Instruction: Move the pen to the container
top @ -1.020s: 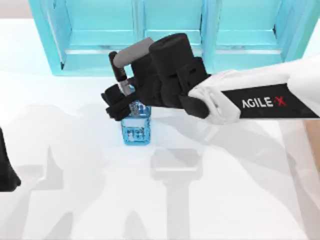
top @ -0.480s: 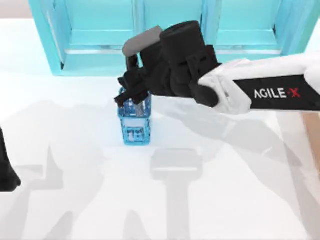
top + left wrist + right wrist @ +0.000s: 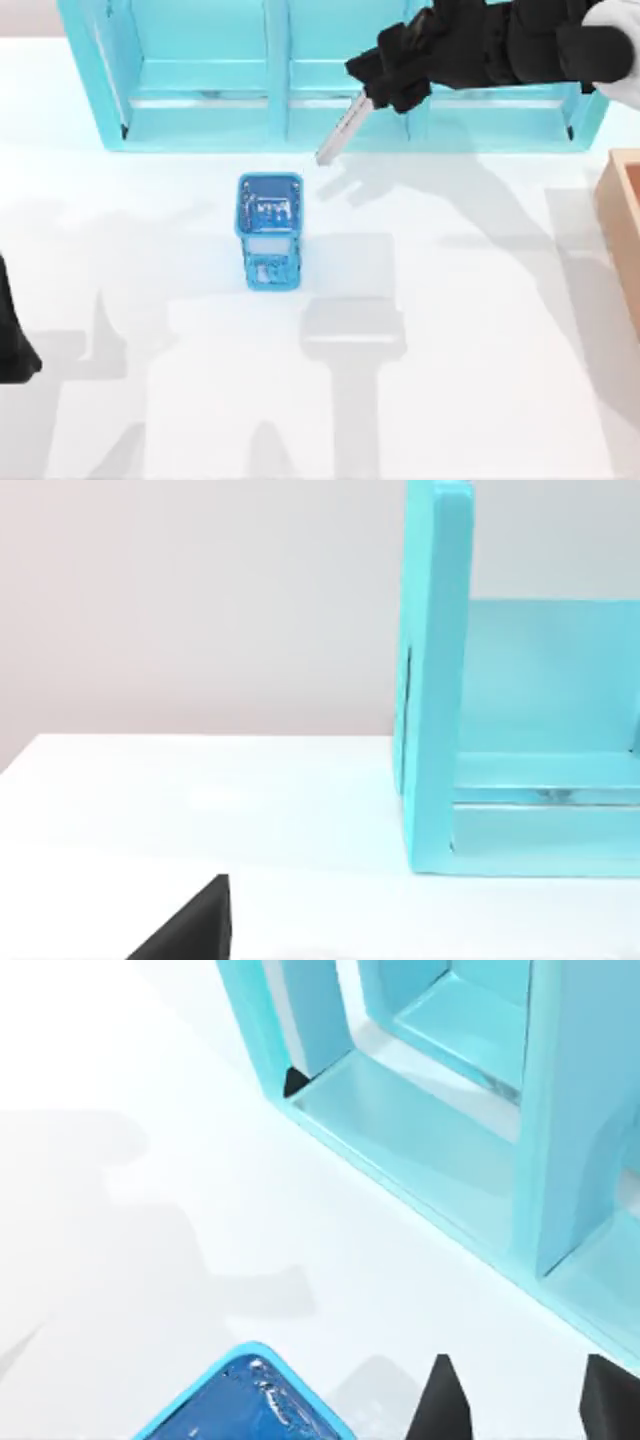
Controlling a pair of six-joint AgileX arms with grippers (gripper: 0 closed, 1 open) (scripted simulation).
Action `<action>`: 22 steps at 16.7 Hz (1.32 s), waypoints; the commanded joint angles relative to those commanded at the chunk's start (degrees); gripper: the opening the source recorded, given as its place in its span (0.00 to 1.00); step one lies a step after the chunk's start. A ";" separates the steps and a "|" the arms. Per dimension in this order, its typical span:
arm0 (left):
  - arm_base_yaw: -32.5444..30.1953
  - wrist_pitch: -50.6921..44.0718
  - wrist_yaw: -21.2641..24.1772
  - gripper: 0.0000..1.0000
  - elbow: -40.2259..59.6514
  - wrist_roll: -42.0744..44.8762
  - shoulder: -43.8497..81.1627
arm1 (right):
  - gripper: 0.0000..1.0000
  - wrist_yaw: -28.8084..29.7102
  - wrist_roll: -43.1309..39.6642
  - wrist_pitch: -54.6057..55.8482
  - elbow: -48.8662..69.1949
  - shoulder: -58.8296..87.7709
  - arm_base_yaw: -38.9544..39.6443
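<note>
Now pen [image 3: 338,132] away from blue cup [image 3: 270,232]

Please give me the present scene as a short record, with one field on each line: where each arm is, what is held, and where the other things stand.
right end effector: raised before the turquoise shelf, shut on the pen
pen: held by its upper end, slanting down toward the blue mesh cup, in the air
blue mesh cup: upright on the white table, in front of the shelf, apart from the pen
left arm: parked at the table's left edge
wooden box: at the table's right edge
</note>
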 joint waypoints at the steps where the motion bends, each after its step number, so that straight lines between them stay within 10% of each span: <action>1: 0.00 0.00 0.00 1.00 0.00 0.00 0.00 | 0.00 -1.48 -0.91 -1.80 -0.15 -1.78 -1.49; 11: 0.00 0.00 0.00 1.00 0.00 0.00 0.00 | 0.00 -1.24 -5.51 -7.43 -1.34 -6.45 -6.54; 22: 0.00 0.00 0.00 1.00 0.00 0.00 0.00 | 0.00 7.48 -25.52 -40.78 -9.80 -31.95 -40.29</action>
